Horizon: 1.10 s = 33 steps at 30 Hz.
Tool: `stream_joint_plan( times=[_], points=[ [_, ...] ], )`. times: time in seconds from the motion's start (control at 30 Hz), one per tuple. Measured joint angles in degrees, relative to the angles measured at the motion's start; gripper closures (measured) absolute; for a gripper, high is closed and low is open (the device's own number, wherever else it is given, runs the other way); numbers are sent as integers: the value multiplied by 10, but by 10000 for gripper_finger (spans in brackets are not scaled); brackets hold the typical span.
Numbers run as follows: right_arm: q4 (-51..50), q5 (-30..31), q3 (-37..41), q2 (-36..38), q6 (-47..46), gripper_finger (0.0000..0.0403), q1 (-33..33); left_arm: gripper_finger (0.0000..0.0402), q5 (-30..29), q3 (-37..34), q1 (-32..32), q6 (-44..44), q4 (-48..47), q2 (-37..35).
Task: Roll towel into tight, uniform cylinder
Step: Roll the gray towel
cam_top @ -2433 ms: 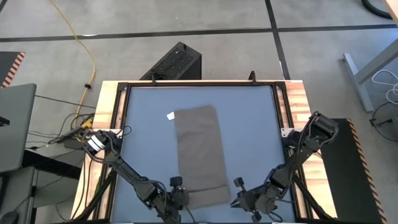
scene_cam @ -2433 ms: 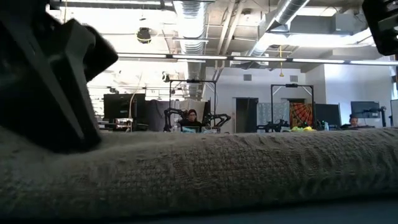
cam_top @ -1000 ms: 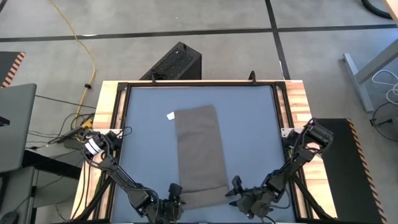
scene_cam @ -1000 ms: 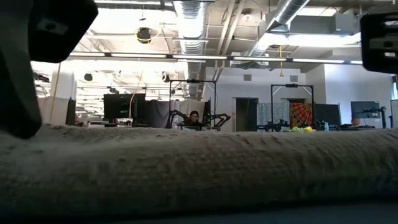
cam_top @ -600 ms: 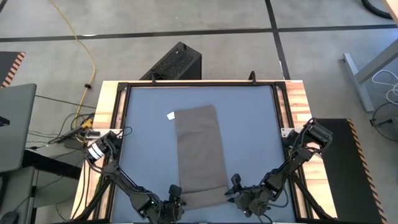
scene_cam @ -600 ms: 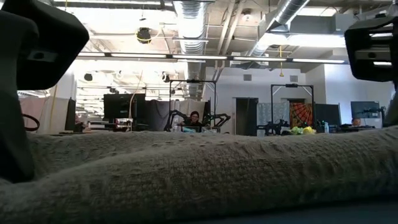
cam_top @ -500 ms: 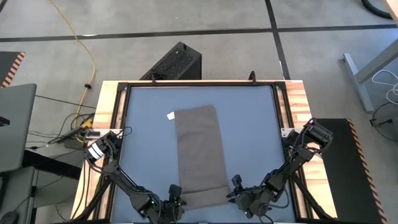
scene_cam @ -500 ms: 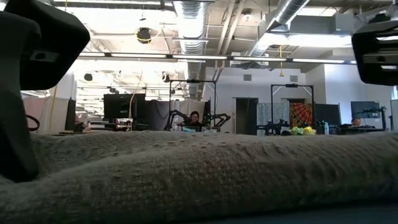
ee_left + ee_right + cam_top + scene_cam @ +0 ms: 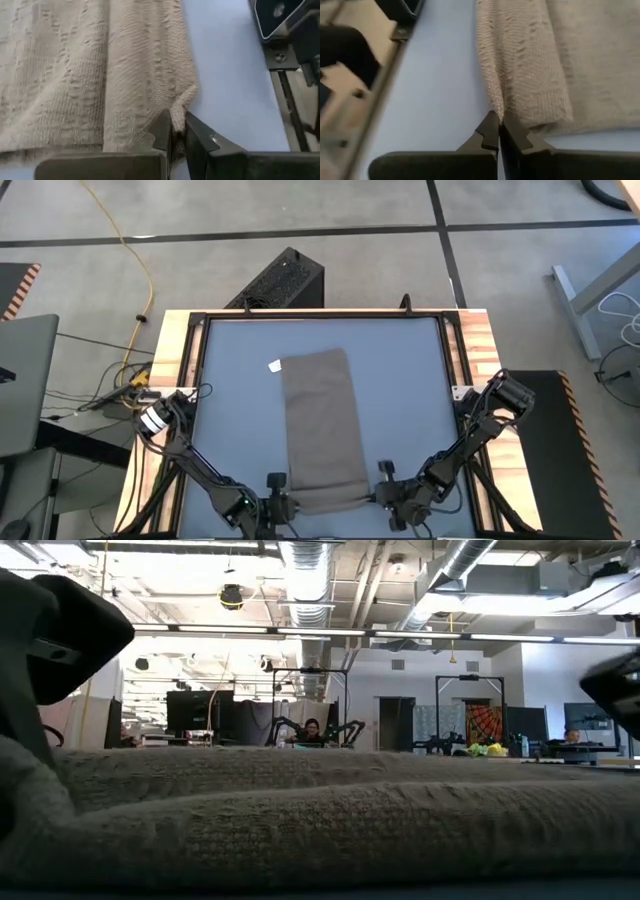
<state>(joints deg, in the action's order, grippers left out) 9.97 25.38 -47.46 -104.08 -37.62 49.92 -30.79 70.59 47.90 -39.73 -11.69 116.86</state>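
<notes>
Clearly the left gripper (image 9: 176,131) has its jaws clenched on one near corner of the towel (image 9: 322,425), and the right gripper (image 9: 499,128) pinches the other corner; if one pinch slips or lifts unevenly, the roll likely starts skewed. Beyond both jaws the towel lies flat along the blue surface (image 9: 410,395). Behind, a workshop room with a seated person (image 9: 311,730).

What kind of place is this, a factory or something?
Probably a robotics lab or workshop: exposed ceiling ducts, other robot arm rigs and monitors fill the room behind, and a yellow cable trails across the bare concrete floor.
</notes>
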Motion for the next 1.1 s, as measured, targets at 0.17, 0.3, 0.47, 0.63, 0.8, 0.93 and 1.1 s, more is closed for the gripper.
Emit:
stream_joint_plan(
  times=[0.17,0.3,0.47,0.63,0.8,0.93,1.1],
  points=[
    [19,-27,0,12,-52,385,-3,396,54,0,2,0,37,-22],
    [26,-32,0,32,-88,386,-4,398,83,0,2,-16,55,-33],
    [22,-80,0,41,-186,387,-30,399,96,-31,2,-95,97,-34],
    [-8,-118,0,35,-272,387,-60,399,70,-143,8,-163,322,-41],
    [-25,-116,0,35,-303,387,-65,399,21,-251,26,-246,497,-64],
    [-26,-105,6,36,-329,387,-72,397,8,-284,31,-323,502,-73],
    [-26,-106,31,36,-365,387,-92,361,16,-286,19,-376,485,-75]
  ],
)
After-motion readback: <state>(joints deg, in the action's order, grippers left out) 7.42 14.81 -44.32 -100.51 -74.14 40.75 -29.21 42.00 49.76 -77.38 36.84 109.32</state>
